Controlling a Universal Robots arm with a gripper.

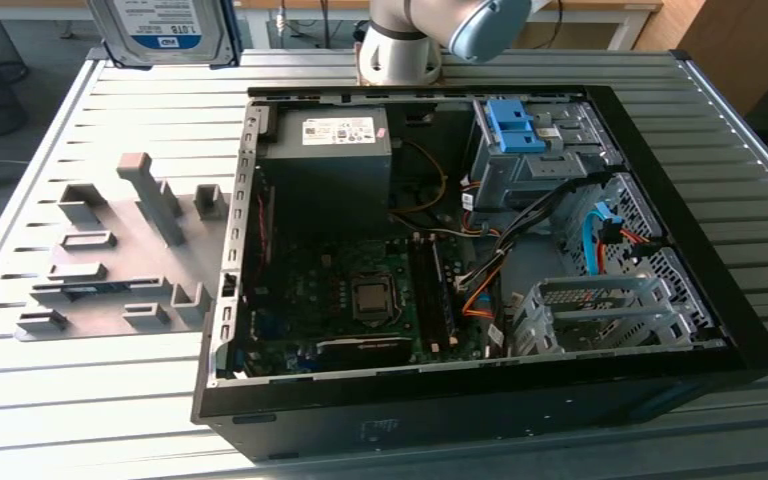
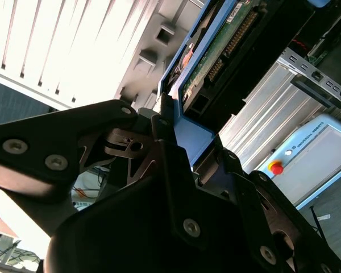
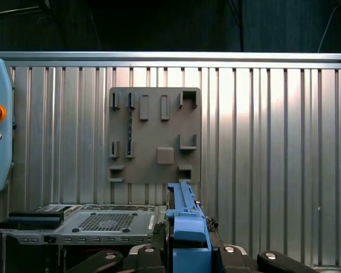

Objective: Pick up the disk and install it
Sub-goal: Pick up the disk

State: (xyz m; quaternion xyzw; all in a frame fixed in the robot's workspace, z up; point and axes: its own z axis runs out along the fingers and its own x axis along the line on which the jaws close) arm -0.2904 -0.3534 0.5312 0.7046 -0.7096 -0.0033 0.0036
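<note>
Second wrist view: clamping the disk (image 2: 216,52) by its blue frame in the hand (image 2: 173,128), holding it high over the far edge of the desk (image 1: 91,400), probably for clearing the computer case (image 1: 491,420).

Arm (image 1: 418,40): silver joint with a grey-blue cap, at the far edge of the table, about mid-width in the exterior view. Gripper (image 2: 184,133): black jaws clamped on the blue frame of the disk (image 2: 216,54), gripping it edge-on in both wrist views. The held disk is upright at the exterior view's far left.
</note>
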